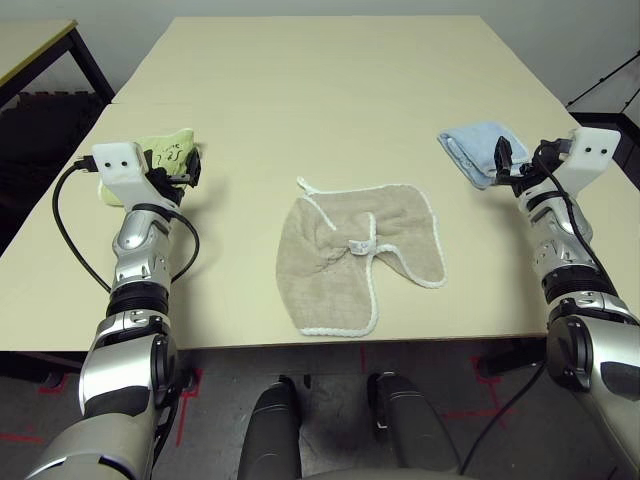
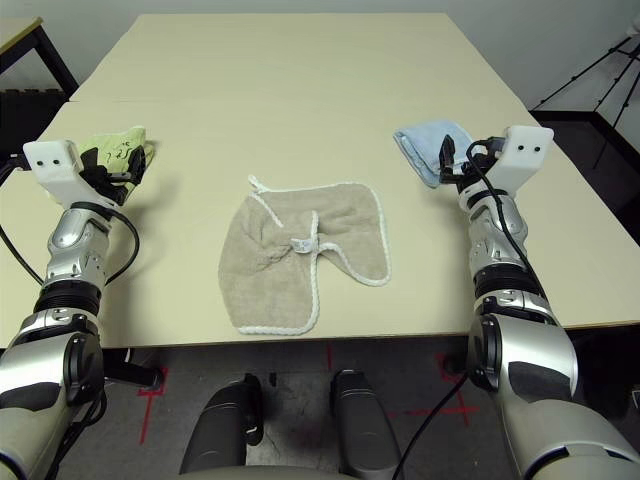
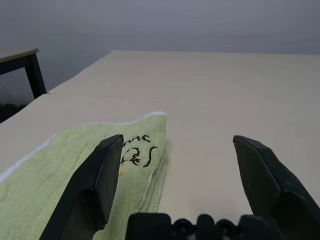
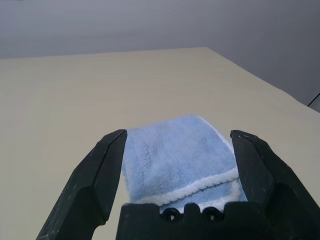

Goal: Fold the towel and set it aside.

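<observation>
The beige towel lies crumpled in the middle of the table near its front edge, its white corded edge curling across it and a small white tag near its centre. My left gripper hovers at the table's left side, open, over the lime-green towel. At the right side my right gripper stands open just short of the light blue towel. Neither touches the beige towel. In the wrist views both pairs of black fingers stand wide apart with nothing held between them.
A lime-green folded towel lies at the left edge, seen close in the left wrist view. A light blue folded towel lies at the right, also. The tan table stretches far back. A dark side table stands at the far left.
</observation>
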Tool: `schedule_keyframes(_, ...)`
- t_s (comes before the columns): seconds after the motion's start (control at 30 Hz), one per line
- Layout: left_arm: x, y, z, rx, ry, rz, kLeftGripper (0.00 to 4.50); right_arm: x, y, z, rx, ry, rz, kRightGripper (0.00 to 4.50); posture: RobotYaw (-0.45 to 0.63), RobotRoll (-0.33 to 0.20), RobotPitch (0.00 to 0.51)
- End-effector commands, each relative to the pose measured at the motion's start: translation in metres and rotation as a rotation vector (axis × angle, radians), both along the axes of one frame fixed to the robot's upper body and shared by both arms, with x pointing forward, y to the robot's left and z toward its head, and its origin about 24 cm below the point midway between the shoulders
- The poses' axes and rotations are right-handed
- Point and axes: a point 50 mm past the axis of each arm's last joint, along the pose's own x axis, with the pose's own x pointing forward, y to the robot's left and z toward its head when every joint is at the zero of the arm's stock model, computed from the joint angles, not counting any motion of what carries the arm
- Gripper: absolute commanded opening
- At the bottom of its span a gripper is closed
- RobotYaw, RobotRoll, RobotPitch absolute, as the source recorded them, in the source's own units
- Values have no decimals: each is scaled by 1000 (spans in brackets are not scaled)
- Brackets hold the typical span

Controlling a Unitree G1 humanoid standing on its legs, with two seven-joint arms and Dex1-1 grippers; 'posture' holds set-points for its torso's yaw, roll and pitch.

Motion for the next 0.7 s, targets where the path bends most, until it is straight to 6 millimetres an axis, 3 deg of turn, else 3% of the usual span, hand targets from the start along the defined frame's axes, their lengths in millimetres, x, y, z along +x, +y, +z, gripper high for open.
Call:
schedule_keyframes(0.03, 1, -1, -1, 2, 12, -11, 4461, -1, -2, -1, 9, 4, -9, 4500, -59, 0, 91)
schedule_keyframes(0.4, 0, 0, 1, 15, 25, -64, 4461, -1, -2, -3, 6, 18, 1, 4500, -40, 0, 99)
schedule_keyframes(0.7, 0, -5, 16, 70, 52, -319, 4461, 0, -3, -1, -9, 28, 18, 4500, -18, 0, 111)
